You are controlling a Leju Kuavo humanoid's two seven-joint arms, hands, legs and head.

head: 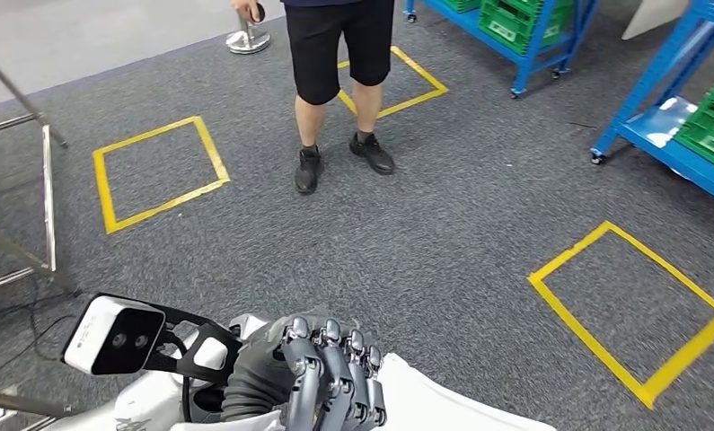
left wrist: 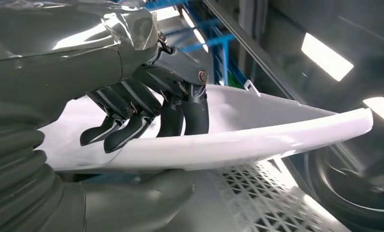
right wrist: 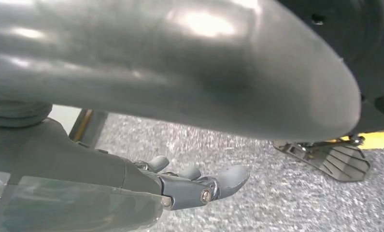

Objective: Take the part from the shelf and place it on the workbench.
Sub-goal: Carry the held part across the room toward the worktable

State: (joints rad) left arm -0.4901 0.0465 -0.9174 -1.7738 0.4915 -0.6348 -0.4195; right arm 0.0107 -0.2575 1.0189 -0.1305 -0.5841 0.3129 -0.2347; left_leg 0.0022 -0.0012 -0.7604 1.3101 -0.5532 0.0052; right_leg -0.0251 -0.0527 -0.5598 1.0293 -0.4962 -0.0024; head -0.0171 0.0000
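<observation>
1 white part [left wrist: 257,133] sits pinched in the left hand [left wrist: 146,116], fingers [head: 335,377] over it and thumb beneath, right hand [right wrist: 199,186] hanging loosely curled and empty, so walking could jolt it loose, or clip the person [head: 339,54] ahead.

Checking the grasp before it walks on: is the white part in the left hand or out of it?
In it: the left hand grips the white part, fingers over its top, thumb beneath.
</observation>
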